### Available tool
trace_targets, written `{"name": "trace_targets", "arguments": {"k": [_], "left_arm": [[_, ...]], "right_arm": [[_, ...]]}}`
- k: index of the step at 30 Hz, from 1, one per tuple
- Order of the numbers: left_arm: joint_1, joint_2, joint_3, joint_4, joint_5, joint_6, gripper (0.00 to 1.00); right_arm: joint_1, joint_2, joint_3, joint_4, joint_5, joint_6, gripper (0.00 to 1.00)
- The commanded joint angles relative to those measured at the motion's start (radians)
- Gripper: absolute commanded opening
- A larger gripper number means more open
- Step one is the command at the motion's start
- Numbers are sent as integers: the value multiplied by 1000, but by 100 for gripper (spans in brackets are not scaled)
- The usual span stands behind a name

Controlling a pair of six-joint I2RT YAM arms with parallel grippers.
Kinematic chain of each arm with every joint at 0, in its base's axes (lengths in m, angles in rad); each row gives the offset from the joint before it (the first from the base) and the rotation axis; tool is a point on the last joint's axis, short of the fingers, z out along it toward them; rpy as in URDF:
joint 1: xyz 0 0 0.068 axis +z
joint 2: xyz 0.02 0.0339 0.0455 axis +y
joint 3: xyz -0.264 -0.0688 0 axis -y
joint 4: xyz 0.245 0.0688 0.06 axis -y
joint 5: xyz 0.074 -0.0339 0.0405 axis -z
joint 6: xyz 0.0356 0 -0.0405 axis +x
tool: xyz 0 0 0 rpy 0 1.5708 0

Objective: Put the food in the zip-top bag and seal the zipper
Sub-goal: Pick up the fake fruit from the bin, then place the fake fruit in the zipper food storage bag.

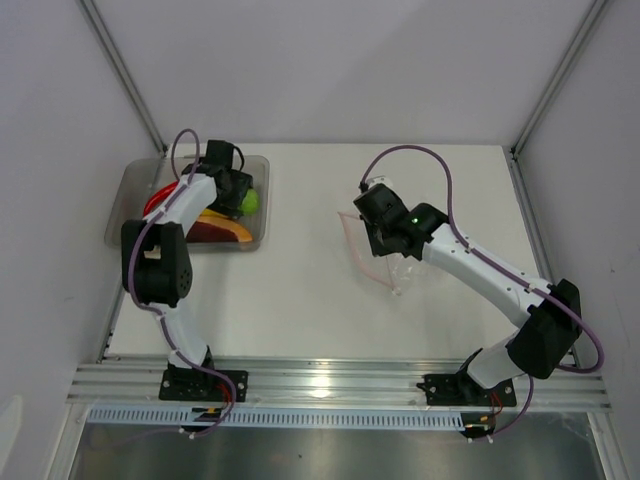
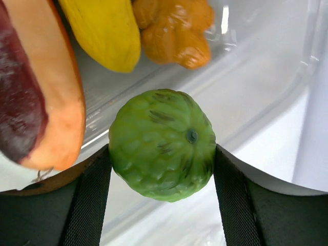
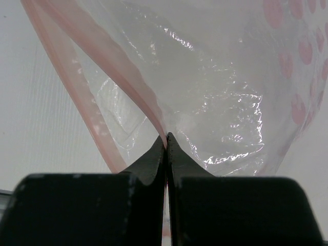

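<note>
My left gripper [image 2: 162, 154] is shut on the green round fruit [image 2: 162, 143] and holds it over the grey translucent tray [image 1: 130, 200]; the fruit also shows in the top view [image 1: 249, 201]. A yellow piece [image 2: 105, 31], an orange bit [image 2: 177, 28] and the orange-red slice [image 2: 41, 97] lie in the tray. My right gripper [image 3: 166, 136] is shut on the pinkish-red zipper [image 3: 128, 82] of the clear zip-top bag [image 3: 220, 102] and holds one side of the mouth up. The bag [image 1: 385, 262] lies at the table's middle right with its mouth open.
The tray sits at the table's far left corner, with a red chili [image 1: 157, 197] in it partly hidden by my left arm. White enclosure walls stand on three sides. A metal rail [image 1: 330, 382] runs along the near edge.
</note>
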Motion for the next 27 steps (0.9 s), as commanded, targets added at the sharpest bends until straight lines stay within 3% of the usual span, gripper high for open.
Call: {"name": "trace_targets", "arguments": {"k": [1, 6, 12, 16, 17, 20, 27], "left_arm": [[-17, -165, -48, 53, -30, 69, 0], [-80, -291, -118, 45, -25, 141, 0], [-211, -512, -281, 197, 65, 258, 1], [-283, -656, -441, 374, 299, 391, 1], [-295, -686, -501, 493, 359, 409, 1], [-341, -802, -615, 640, 513, 426, 0], [-521, -911, -680, 832, 562, 446, 1]], "right_arm": [[-16, -27, 40, 2, -17, 11, 0], [-42, -36, 54, -11, -81, 34, 0], [-59, -59, 72, -40, -118, 45, 0], [-62, -82, 63, -50, -166, 51, 0], [-62, -84, 65, -63, -170, 51, 0], [-64, -85, 71, -81, -209, 60, 0], [-64, -96, 80, -106, -360, 99, 0]]}}
